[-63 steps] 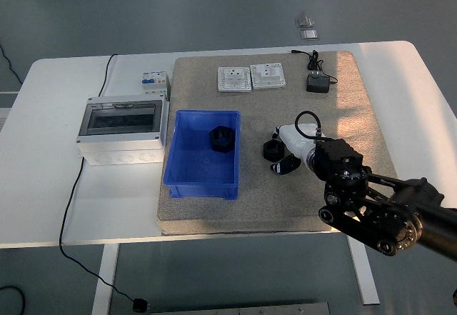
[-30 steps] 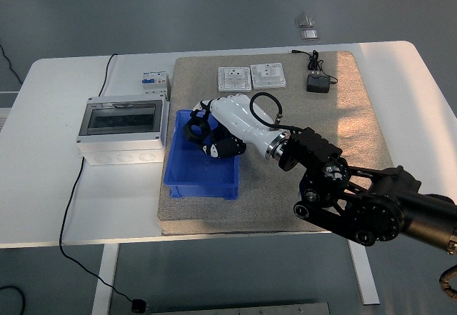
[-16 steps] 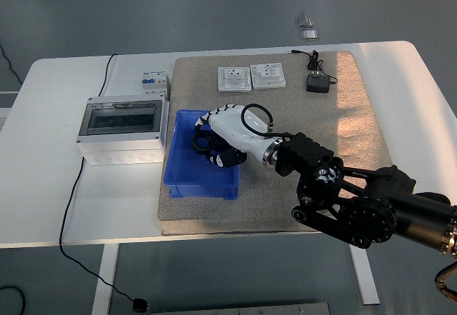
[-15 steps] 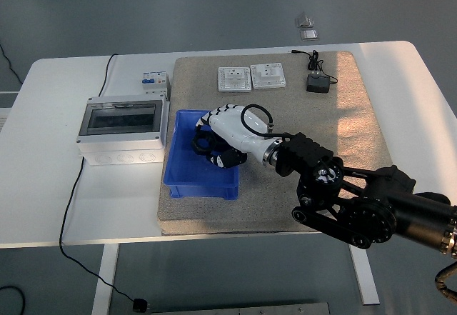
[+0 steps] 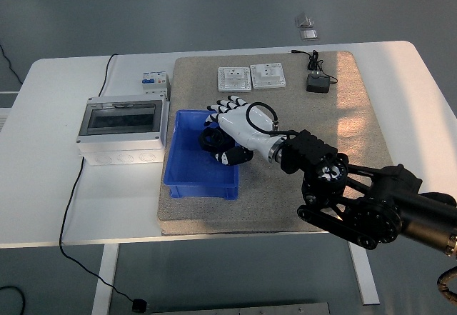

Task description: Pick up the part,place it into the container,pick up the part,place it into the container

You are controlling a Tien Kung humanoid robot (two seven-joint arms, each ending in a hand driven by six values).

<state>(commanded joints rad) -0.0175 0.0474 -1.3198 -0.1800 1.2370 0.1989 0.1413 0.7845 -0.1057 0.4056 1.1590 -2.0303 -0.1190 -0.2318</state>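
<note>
We see the right hand [image 5: 232, 126] over the bin [image 5: 187, 172], fingers spread; parts [image 5: 211, 140] seemingly lie beneath.

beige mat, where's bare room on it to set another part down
The beige felt mat is bare on its right half, below the black plug adapter, and in front of the blue plastic bin. It is crowded around the bin, where the white right hand hovers open.

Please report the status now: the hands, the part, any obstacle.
Right hand open over blue container. Black part lies inside it, released. Left hand not in view. No obstacle seen.
</note>
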